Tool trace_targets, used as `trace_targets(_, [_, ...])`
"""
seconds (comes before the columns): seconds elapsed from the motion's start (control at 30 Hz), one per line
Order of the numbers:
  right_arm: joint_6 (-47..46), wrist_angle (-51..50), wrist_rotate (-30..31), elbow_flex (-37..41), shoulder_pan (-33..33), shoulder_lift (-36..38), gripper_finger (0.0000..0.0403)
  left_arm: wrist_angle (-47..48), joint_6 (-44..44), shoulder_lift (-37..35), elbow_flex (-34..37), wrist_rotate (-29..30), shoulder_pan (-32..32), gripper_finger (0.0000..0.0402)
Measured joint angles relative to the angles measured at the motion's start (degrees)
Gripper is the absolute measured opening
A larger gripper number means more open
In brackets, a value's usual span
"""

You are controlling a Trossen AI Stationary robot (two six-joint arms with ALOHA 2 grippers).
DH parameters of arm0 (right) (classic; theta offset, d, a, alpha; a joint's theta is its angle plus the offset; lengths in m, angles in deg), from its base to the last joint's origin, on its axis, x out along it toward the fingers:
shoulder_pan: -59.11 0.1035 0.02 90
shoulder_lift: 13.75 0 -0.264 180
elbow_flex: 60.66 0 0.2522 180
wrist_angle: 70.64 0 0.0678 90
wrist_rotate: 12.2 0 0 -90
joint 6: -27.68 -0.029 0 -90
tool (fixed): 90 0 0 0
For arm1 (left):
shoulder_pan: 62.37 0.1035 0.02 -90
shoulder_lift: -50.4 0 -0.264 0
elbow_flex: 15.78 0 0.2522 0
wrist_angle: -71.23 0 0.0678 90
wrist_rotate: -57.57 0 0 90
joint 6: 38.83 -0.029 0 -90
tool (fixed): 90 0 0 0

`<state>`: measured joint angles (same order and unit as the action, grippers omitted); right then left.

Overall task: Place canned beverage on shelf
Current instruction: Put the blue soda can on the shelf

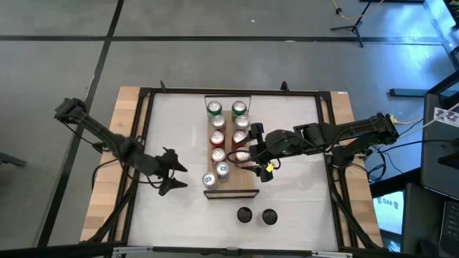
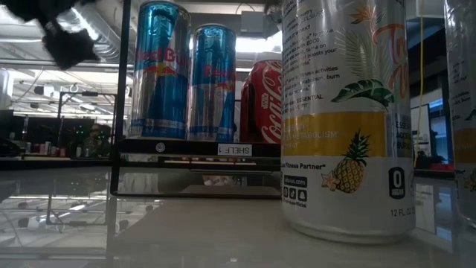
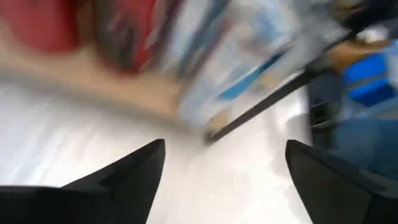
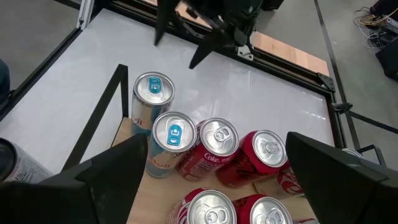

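Note:
The shelf (image 1: 240,188) is a light-wood plank lying mid-table, with several cans standing on it in two rows. Two blue cans (image 4: 163,124) stand at its near end, red cans (image 4: 217,146) behind them, and green-topped ones (image 1: 214,109) at the far end. Two more cans (image 1: 244,214) (image 1: 269,216) stand upright on the white tabletop in front of the shelf; one shows as a white pineapple-print can (image 2: 346,119). My left gripper (image 1: 183,177) hovers open just left of the shelf's near end, nothing between its fingers (image 3: 130,168). My right gripper (image 4: 217,140) hangs open above the shelf's cans.
A black frame (image 1: 143,143) borders the white tabletop, with wood strips outside it. Bare table lies left of the shelf around my left gripper and right of it under my right arm (image 1: 337,136). A further can edge (image 2: 465,112) shows at the low view's right.

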<state>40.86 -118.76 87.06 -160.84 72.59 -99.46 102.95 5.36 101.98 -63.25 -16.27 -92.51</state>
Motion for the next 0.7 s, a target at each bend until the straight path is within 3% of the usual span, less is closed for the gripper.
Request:
trace_targets(0.17, [0.0,0.0,0.0,0.0,0.0,0.0,0.0376,3.0,6.6,4.4,0.0,7.0,-2.5,0.0284])
trace_targets(0.47, [0.0,0.0,-0.2,0.0,0.0,0.0,0.0376,-7.9,6.7,18.0,0.0,6.9,-2.6,0.02])
trace_targets(0.7, [0.1,0.0,-0.2,0.0,0.0,0.0,0.0376,-13.0,6.7,23.5,0.0,10.0,-2.1,0.0145])
